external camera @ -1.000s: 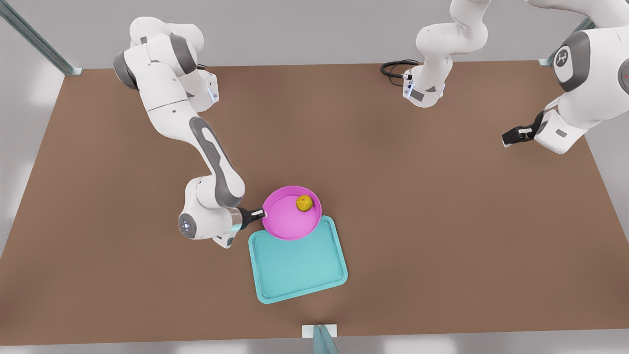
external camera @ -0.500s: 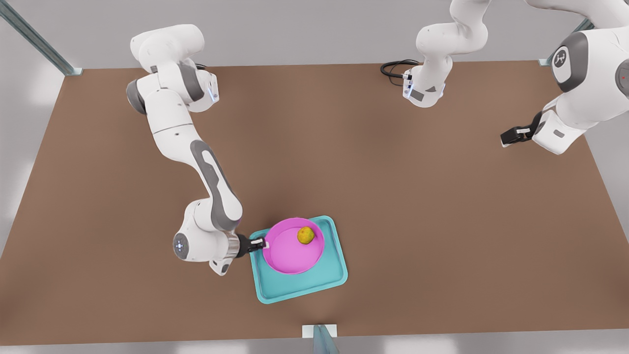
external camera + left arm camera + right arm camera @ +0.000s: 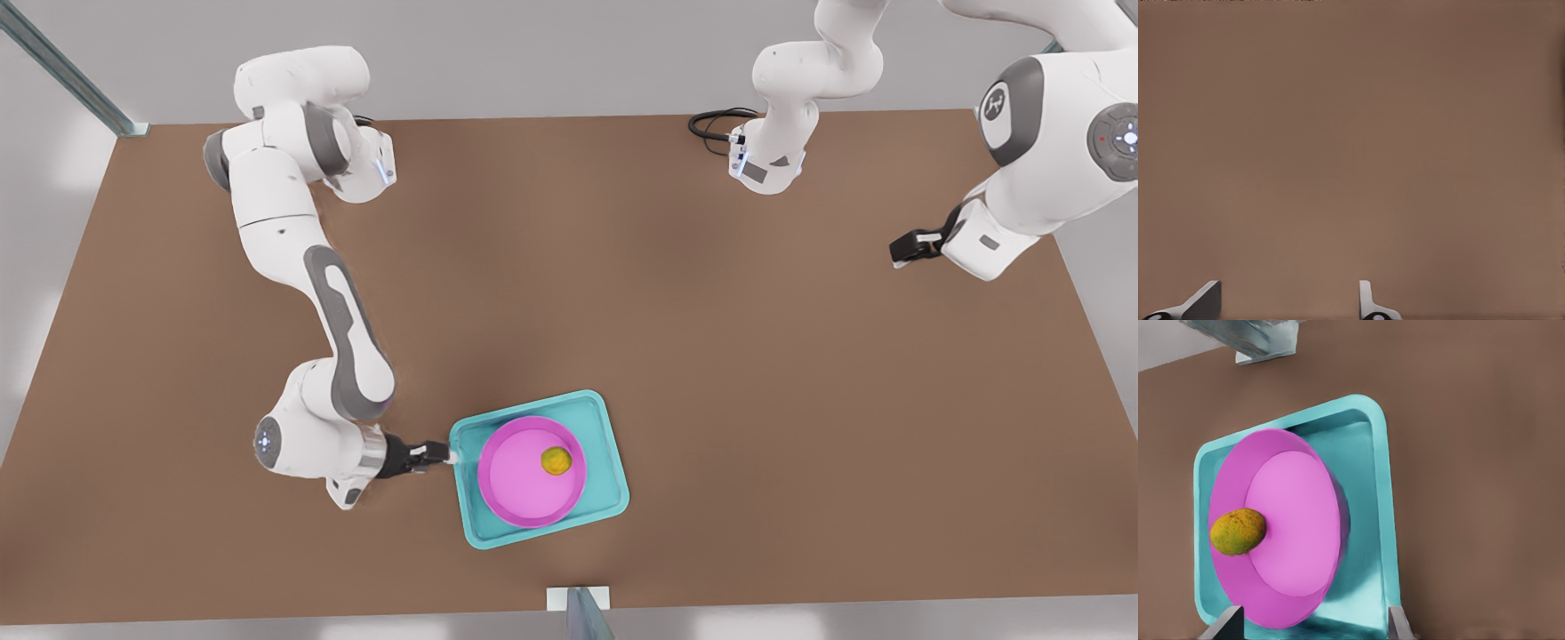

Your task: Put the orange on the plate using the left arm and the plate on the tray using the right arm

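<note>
Orange [image 3: 556, 460] on plate [image 3: 520, 484], tray [image 3: 605, 498] partly covered

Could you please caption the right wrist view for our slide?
Open right gripper backed off from the plate, which holds the orange and rests on the tray.

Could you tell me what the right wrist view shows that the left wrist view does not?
The right wrist view alone shows the orange lying in the plate, which sits on the tray, beyond the open right pincer. The left wrist view alone shows the open left pincer over bare table. Both share the brown table and an open, empty pincer.
</note>
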You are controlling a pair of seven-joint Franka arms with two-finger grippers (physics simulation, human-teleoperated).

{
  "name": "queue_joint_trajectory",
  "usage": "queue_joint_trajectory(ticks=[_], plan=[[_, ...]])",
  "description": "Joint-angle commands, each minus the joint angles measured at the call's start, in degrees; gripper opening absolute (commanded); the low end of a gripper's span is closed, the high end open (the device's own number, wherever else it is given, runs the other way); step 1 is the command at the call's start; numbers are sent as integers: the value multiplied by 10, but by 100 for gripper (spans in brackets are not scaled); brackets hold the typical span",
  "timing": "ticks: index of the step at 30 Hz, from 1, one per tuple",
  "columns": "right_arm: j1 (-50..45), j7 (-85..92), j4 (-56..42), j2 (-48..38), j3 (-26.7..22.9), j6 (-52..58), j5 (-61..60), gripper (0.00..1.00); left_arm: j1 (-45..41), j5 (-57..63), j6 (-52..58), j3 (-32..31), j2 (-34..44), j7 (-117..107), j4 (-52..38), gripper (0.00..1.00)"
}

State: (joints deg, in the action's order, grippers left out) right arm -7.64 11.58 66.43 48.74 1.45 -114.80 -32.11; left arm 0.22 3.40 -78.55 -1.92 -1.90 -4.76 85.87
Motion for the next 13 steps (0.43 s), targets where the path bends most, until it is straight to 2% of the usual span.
queue_joint_trajectory(ticks=[1,2,4,5,7,10,13], plan=[[54,-6,11,-44,-4,240,173,100,-36,-6,21,0,-15,3,-28,100],[71,-6,11,-80,-4,324,284,100,-36,-6,44,-2,-30,2,-57,100],[82,-1,18,-188,-21,365,406,100,-37,-6,45,-2,-30,4,-59,100],[81,6,59,-257,-21,365,422,100,-37,-6,45,-2,-30,3,-59,100],[81,11,74,-322,-21,390,421,100,-37,-5,45,-2,-29,9,-58,100],[81,9,96,-368,-20,393,422,100,-37,-6,45,-2,-29,9,-57,100],[80,9,97,-368,-20,394,421,100,-35,-5,90,0,-37,9,-55,100]])
